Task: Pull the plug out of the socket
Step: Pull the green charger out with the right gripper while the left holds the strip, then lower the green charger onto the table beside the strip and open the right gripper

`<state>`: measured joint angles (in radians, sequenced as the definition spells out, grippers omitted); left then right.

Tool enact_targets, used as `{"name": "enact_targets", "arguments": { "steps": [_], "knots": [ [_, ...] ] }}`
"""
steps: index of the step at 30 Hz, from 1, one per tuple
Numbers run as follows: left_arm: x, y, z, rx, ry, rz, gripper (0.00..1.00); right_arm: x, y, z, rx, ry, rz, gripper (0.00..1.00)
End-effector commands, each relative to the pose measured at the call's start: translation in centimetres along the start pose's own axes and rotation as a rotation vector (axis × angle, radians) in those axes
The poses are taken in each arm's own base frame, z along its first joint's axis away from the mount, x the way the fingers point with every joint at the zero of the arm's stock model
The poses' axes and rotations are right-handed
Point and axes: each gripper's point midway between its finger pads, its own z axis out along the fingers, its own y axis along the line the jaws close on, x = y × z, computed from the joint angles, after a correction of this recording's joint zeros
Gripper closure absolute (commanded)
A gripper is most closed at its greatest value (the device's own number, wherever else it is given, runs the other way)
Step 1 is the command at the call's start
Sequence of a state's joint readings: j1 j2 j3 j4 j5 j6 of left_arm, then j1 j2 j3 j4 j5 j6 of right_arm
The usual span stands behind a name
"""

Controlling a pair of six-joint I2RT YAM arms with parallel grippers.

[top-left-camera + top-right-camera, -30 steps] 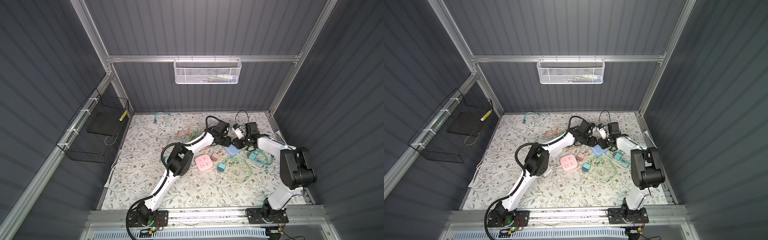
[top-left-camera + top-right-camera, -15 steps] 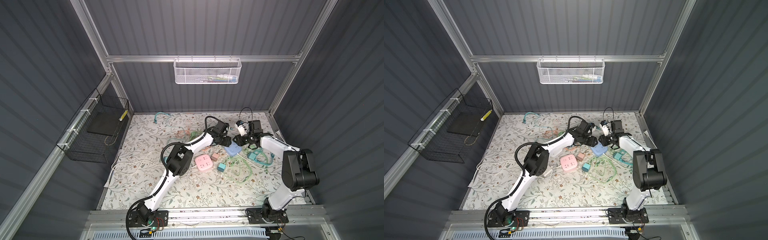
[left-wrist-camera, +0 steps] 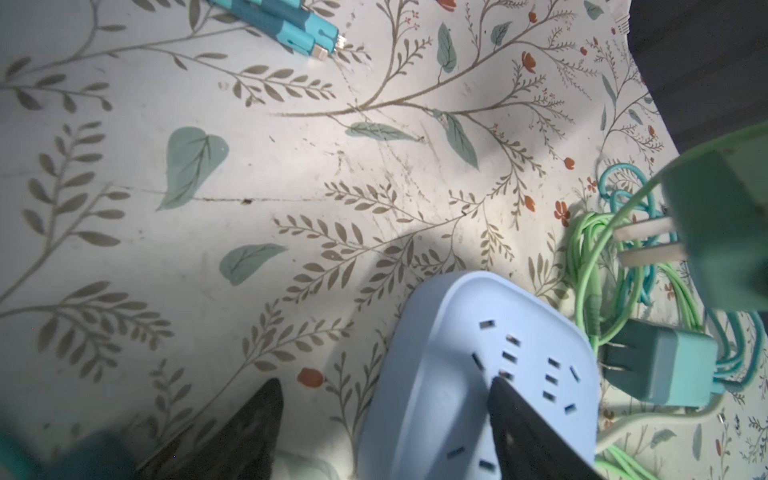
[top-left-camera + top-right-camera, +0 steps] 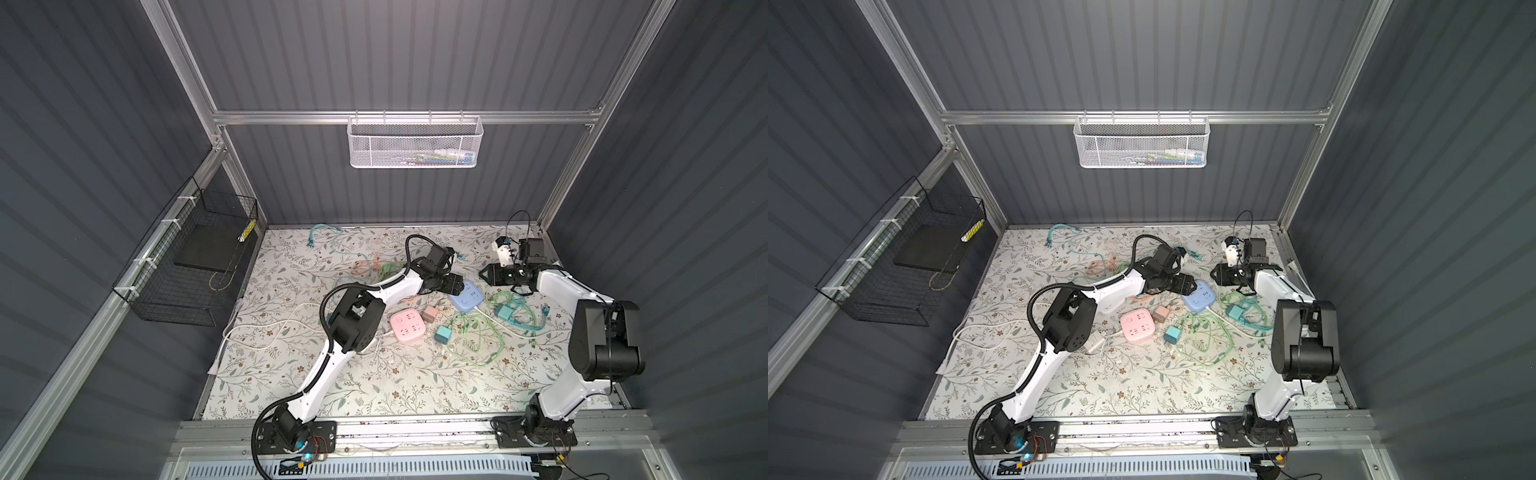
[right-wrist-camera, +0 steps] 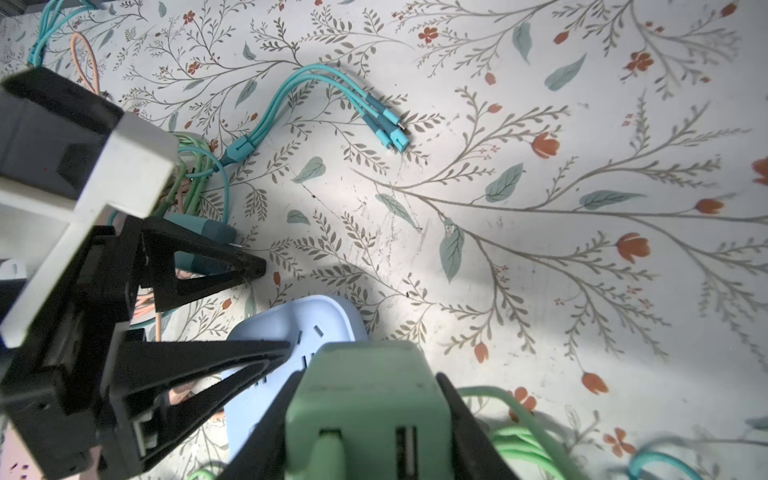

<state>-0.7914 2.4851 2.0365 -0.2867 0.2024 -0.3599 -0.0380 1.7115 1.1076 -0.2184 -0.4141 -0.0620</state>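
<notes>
The right gripper (image 5: 368,386) has pulled the green plug (image 3: 723,232) clear of the blue socket (image 3: 478,374) and grips it near the socket, prongs (image 3: 648,254) bare. The left gripper (image 3: 382,384) has spread its jaws apart, releasing the socket; the unplugging seems done.

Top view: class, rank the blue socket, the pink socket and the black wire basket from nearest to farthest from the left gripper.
1. Blue socket, right beside the left gripper.
2. Pink socket, mid-table, nearer the front.
3. Black wire basket, on the left wall.
</notes>
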Motion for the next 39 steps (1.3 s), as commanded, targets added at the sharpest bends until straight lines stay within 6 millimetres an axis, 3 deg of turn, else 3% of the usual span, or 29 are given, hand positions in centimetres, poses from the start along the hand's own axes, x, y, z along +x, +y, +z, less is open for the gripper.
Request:
{"name": "enact_targets", "arguments": {
  "steps": [1,11,23,29,39],
  "knots": [
    [0.9,0.2,-0.8,-0.019,0.026,-0.004,0.18,-0.1,0.2,0.1,-0.042,0.016,0.064,0.73],
    [-0.4,-0.8,-2.0,0.009,-0.027,0.011,0.10,0.2,-1.3,0.0,-0.073,0.040,0.192,0.73],
    [-1.0,-1.2,-2.8,0.018,-0.051,0.017,0.09,1.4,-2.1,0.7,-0.123,0.111,0.319,0.69],
    [-1.6,-1.4,-3.5,0.012,-0.066,0.028,0.08,3.0,-3.2,1.0,-0.079,0.173,0.399,0.62],
    [-1.8,-1.5,-4.0,0.003,-0.074,0.033,0.08,3.5,-3.4,0.6,-0.063,0.196,0.433,0.43]
  ]
}}
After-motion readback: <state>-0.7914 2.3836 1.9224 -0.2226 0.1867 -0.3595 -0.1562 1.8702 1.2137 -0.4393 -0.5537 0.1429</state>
